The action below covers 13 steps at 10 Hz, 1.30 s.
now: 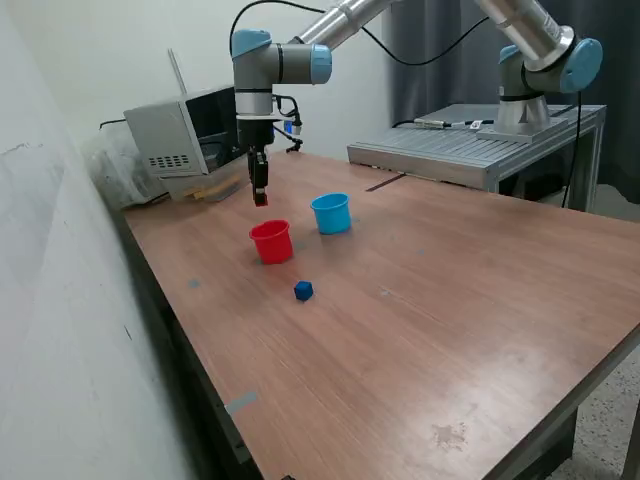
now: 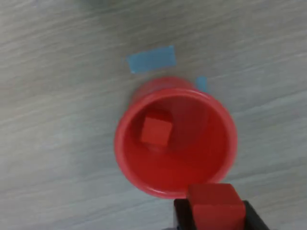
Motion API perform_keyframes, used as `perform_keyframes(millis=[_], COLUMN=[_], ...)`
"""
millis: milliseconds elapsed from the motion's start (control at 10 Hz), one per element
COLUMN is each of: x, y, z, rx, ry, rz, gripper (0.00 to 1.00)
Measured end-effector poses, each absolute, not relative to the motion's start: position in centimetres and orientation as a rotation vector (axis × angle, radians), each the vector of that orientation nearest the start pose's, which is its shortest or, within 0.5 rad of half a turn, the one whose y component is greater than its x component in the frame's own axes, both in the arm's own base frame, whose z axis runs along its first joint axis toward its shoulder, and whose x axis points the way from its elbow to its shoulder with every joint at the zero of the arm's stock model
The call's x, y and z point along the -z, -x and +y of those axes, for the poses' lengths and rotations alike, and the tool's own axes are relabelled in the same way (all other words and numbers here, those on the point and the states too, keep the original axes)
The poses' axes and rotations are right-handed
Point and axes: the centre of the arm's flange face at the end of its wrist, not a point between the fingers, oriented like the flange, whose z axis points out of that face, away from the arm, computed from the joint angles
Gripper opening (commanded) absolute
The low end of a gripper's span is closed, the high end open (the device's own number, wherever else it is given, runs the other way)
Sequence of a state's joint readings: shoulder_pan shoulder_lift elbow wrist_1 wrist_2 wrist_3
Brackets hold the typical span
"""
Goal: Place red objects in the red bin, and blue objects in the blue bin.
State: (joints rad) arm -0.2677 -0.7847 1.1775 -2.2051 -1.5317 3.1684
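My gripper [image 1: 260, 197] hangs above the red cup [image 1: 271, 241] and is shut on a red cube [image 1: 261, 199]. In the wrist view the held red cube [image 2: 214, 204] sits between the dark fingers [image 2: 181, 216], over the rim of the red cup [image 2: 125, 158]. A second red cube [image 2: 156, 132] lies inside that cup. The light blue cup [image 1: 331, 213] stands just to the exterior view's right of the red cup. One dark blue cube [image 1: 304, 290] lies on the table in front of the cups. A second blue cube is not visible.
A grey box-like device [image 1: 183, 137] stands at the back of the wooden table [image 1: 430, 320]. A metal platform [image 1: 470, 148] with the arm's base is at the back right. Blue tape marks [image 2: 151, 60] are on the table by the red cup.
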Motion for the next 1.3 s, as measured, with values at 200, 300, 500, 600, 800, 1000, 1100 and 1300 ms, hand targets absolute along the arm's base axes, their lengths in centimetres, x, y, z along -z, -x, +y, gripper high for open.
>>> perform_keyframes(millis=[200,300,500,600,800,1000,1100,1300], x=[-21.8,-20.9,-19.9,-19.6,-19.5,-19.7,-19.8,-20.2], y=[79.6,79.8,79.9,79.8,79.7,79.5,79.4,79.4], z=[8.4,8.7,9.2,9.4,9.5,9.0,8.4,7.5], rx=[-0.287,-0.289,-0.289,-0.286,-0.281,-0.274,-0.270,-0.270], ry=[1.946,1.937,1.921,1.916,1.913,1.921,1.930,1.948], rz=[2.663,2.665,2.673,2.673,2.672,2.666,2.659,2.648], gripper=[0.00,0.00,0.00,0.00,1.00,1.00,1.00,1.00])
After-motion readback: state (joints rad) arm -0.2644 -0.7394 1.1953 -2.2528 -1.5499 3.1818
